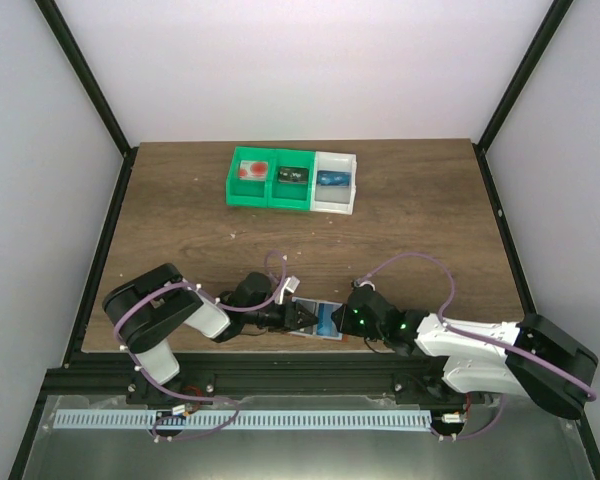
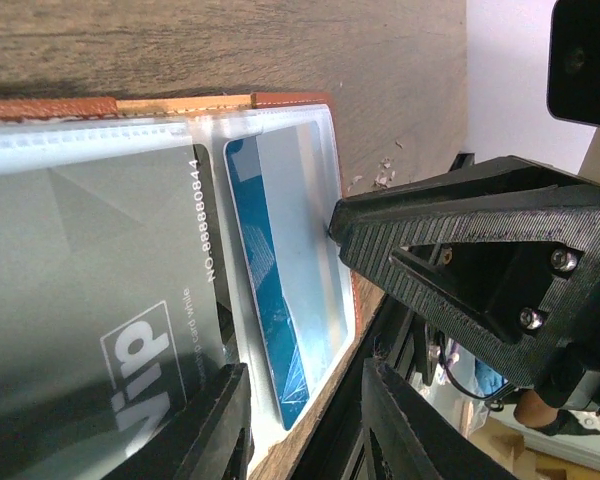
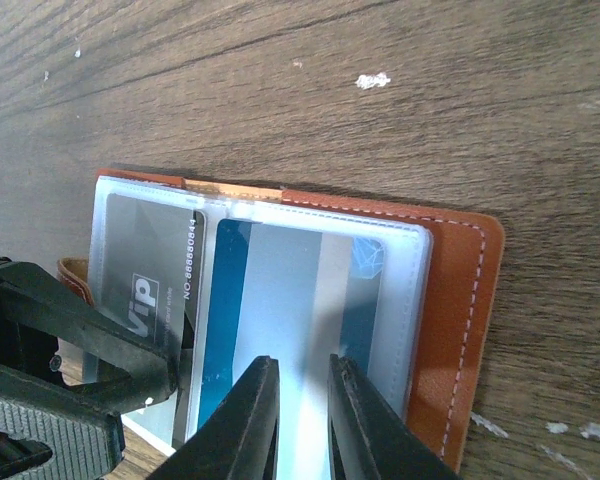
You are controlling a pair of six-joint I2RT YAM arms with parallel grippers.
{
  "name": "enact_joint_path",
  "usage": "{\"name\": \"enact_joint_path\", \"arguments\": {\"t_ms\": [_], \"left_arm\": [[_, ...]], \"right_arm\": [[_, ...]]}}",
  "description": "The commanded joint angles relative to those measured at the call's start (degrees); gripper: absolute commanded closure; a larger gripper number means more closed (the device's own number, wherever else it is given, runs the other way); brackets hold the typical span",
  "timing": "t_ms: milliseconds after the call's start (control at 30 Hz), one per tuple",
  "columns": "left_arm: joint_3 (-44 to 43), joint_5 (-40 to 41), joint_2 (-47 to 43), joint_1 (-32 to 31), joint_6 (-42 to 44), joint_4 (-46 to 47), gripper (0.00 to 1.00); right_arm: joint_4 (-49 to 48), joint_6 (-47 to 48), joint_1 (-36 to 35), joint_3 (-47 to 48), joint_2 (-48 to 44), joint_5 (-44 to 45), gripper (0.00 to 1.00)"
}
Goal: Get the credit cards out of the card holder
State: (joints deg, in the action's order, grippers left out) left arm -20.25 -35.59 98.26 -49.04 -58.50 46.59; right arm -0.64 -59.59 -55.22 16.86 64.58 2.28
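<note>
Open card holder (image 3: 460,300) fills mid-frame; right gripper (image 3: 302,370), fingers narrowly parted, sits over the blue-and-white card (image 3: 280,290), bottom centre.

A dark brown wood-grain table (image 1: 410,215) fills the middle, flecked with small white specks (image 3: 372,80) in the wrist views. Plain white walls (image 1: 300,60) close it in behind and on both sides, joined by black metal corner posts (image 1: 85,75). A black metal rail (image 1: 310,378) runs along the near edge, with a white slotted strip (image 1: 280,420) on a grey metal surface (image 1: 380,455) below it. The light is soft and even
</note>
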Motion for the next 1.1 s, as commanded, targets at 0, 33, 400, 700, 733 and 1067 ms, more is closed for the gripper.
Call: {"name": "enact_joint_path", "arguments": {"t_ms": [0, 33, 400, 700, 733, 1067], "left_arm": [[-0.57, 0.88, -0.35, 0.22, 1.02, -0.45, 0.66], [-0.53, 0.88, -0.34, 0.25, 0.93, -0.51, 0.67], [-0.55, 0.88, -0.17, 0.18, 0.58, -0.11, 0.67], [-1.83, 0.43, 1.24, -1.35, -1.37, 1.0, 0.68], [-1.88, 0.31, 1.38, -1.41, -1.84, 1.5, 0.69], [-1.31, 1.16, 0.73, -1.64, -3.85, 1.87, 0.7]], "right_arm": [[2.41, 0.29, -0.28, 0.86, -0.52, 2.78, 0.84], [2.7, 0.42, -0.32, 1.07, -0.78, 3.12, 0.84], [3.03, 0.18, -0.31, 1.02, 0.31, 2.35, 0.84], [0.35, -0.35, -0.3, -0.16, 1.88, 0.25, 0.84], [0.3, -0.35, -0.32, -0.21, 2.07, 0.16, 0.84], [-0.63, -0.7, -0.32, -0.84, 2.01, -0.53, 0.84]]}}
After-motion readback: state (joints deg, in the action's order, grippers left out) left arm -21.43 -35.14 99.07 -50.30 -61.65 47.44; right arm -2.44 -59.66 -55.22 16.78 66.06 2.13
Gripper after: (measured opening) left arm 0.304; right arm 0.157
